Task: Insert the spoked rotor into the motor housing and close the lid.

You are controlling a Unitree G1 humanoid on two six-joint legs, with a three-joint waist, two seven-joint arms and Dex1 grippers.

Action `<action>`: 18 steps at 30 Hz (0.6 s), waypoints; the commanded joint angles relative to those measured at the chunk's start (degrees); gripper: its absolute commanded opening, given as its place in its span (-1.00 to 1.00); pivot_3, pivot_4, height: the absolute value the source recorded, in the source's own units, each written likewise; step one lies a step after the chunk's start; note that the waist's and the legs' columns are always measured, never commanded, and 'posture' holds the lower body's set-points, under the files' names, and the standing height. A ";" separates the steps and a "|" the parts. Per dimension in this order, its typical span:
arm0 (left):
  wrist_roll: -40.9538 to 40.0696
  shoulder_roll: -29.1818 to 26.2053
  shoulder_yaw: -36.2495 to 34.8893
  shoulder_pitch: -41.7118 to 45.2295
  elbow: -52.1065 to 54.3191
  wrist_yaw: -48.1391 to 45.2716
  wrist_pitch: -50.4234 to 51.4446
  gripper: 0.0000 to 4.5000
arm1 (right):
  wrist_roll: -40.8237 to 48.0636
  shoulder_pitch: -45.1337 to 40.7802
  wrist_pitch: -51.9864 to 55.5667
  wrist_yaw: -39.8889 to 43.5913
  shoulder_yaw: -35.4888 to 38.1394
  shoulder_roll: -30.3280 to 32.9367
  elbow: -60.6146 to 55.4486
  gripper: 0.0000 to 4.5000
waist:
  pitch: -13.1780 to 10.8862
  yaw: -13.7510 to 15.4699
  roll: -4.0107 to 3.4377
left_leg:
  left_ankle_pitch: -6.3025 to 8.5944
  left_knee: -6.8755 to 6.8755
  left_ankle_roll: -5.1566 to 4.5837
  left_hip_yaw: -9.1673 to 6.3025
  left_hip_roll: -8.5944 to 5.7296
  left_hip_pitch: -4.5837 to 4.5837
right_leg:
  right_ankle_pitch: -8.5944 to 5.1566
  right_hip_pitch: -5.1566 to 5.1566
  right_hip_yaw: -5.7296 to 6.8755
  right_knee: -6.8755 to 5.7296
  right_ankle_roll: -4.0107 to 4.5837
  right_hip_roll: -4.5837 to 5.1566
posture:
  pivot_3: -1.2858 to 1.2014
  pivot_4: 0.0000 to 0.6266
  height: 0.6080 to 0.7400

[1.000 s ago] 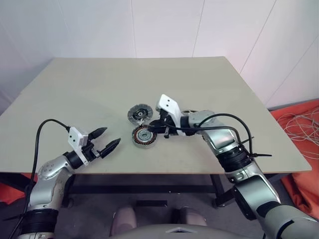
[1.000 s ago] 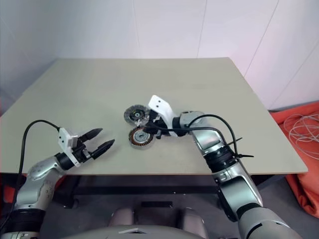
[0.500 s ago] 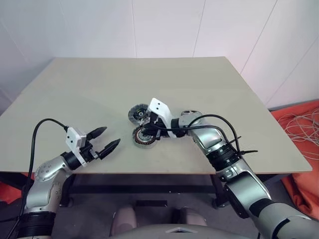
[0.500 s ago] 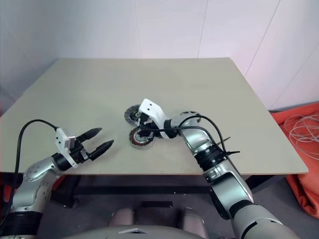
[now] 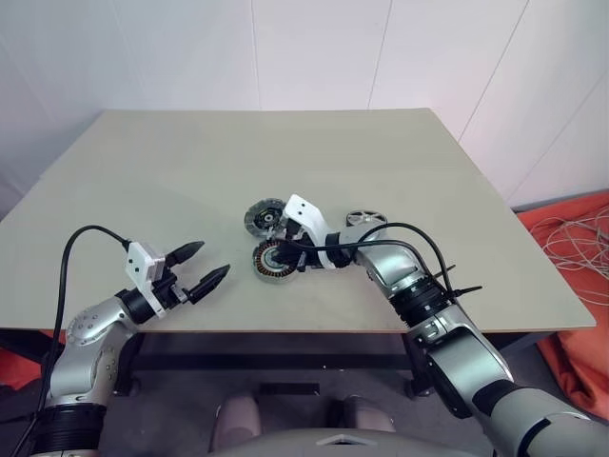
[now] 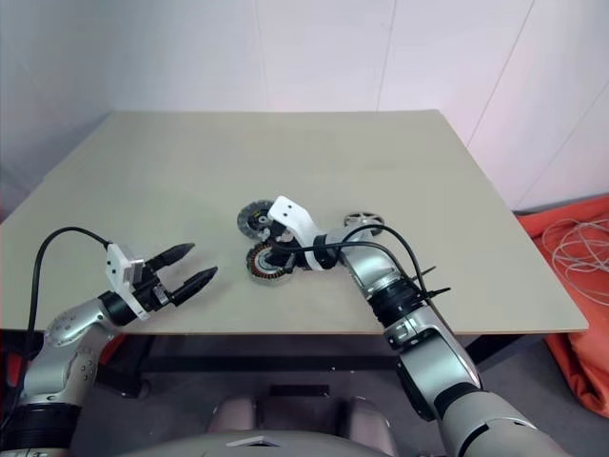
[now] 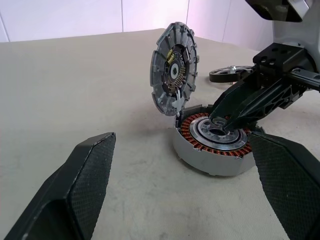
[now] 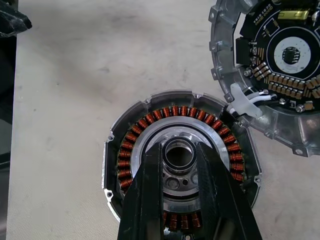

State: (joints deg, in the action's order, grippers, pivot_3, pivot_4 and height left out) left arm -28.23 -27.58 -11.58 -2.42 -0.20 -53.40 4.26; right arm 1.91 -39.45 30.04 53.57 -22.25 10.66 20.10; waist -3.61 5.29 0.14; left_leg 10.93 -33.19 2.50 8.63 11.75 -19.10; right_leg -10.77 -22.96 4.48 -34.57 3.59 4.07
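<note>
Moved: right claw (image 5: pixel 273 255) has shifted slightly over the motor housing (image 5: pixel 272 260) and dropped lower over it; the rotor, hidden by the arm a second ago, now lies uncovered.
Right claw: its two black fingers (image 8: pixel 150 185) stand close together with a narrow gap, holding a small silver ring, tips over the silver centre of the housing. From the left wrist view the tips sit at or just above the central bore; whether they touch it cannot be told.
Left claw (image 5: pixel 209 268): released, fingers spread wide, holding nothing, hovering at the near table edge, at about 8 o'clock from the housing and well apart from it.
Motor housing: flat on the table (image 5: pixel 190 162), near its middle, with a ring of copper windings around a silver hub and the top uncovered.
Lid (image 7: pixel 174 76): swung up and standing almost on edge, joined to the housing at its rim, at about 11 o'clock from it in the head views; its inner face with a circuit board and a pale centre shows in the right wrist view.
Spoked rotor (image 5: pixel 365 218): flat on the table at about 2 o'clock from the housing, just beyond the right forearm, apart from both claws.
Cables: black leads loop along both forearms.
</note>
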 commanded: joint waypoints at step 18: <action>-0.20 -0.66 -0.88 2.00 0.61 0.03 -0.56 1.00 | 0.00 -1.03 -1.93 -0.68 0.51 -0.25 1.25 -0.73 | 0.00 0.01 0.00 | 0.00 0.00 0.00 0.01 0.00 -0.01 | 0.00 0.00 0.00 -0.01 0.00 0.00 | 0.03 -1.00 1.00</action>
State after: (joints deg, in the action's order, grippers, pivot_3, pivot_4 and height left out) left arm -28.04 -27.61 -11.58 -1.42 -0.40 -53.39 4.27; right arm 1.87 -39.45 29.08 52.87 -22.25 10.49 21.83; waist -3.61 5.31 0.14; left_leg 10.93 -33.19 2.50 8.64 11.75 -19.11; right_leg -10.77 -22.96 4.48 -34.58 3.59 4.07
